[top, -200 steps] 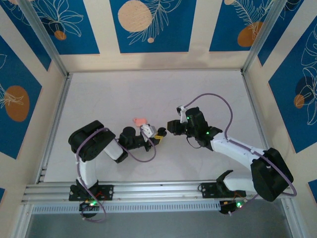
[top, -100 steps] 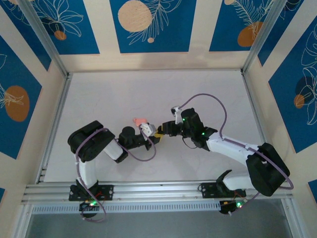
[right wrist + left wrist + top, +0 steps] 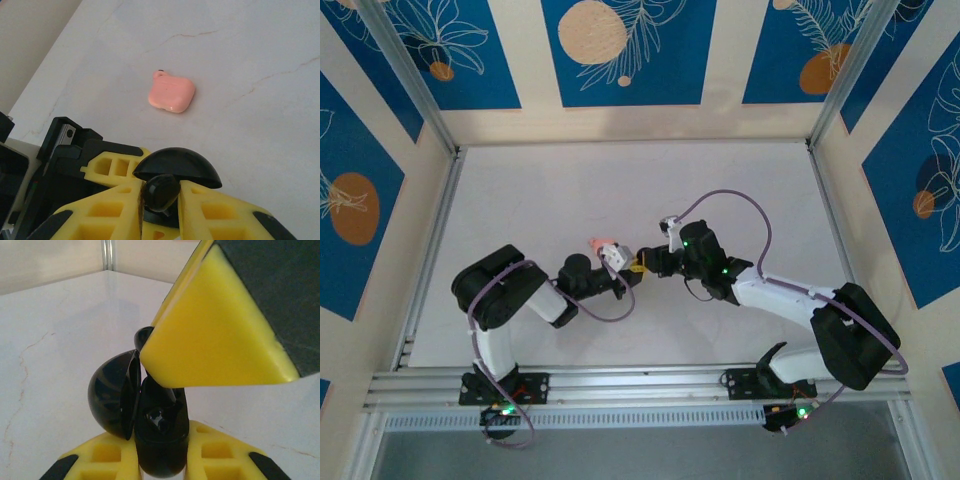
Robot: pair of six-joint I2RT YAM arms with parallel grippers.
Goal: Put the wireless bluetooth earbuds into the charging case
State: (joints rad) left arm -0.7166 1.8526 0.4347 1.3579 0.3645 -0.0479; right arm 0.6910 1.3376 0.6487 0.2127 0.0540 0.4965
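Note:
The salmon-pink charging case (image 3: pixel 171 92) lies shut on the white table, apart from both grippers; from above the charging case (image 3: pixel 603 243) sits just beyond the left gripper. My left gripper (image 3: pixel 161 452) is shut on a glossy black round shell (image 3: pixel 161 437) whose domed lid (image 3: pixel 112 395) hangs open to the left. My right gripper (image 3: pixel 160 199) is shut on a dark earbud (image 3: pixel 160 190), held tip-to-tip with the left gripper (image 3: pixel 628 268) right at the shell's open mouth, under the lid (image 3: pixel 177 167). A right finger (image 3: pixel 215 330) looms over the shell.
The white marble-patterned tabletop (image 3: pixel 620 180) stretches behind the grippers to the back wall. Aluminium rails (image 3: pixel 430 240) run along its sides. The right gripper (image 3: pixel 644 264) and its purple cable (image 3: pixel 740 195) arc in from the right.
My right gripper has travelled left with the dark earbud until it meets the left gripper at the black shell. The left gripper and the pink case have barely shifted.

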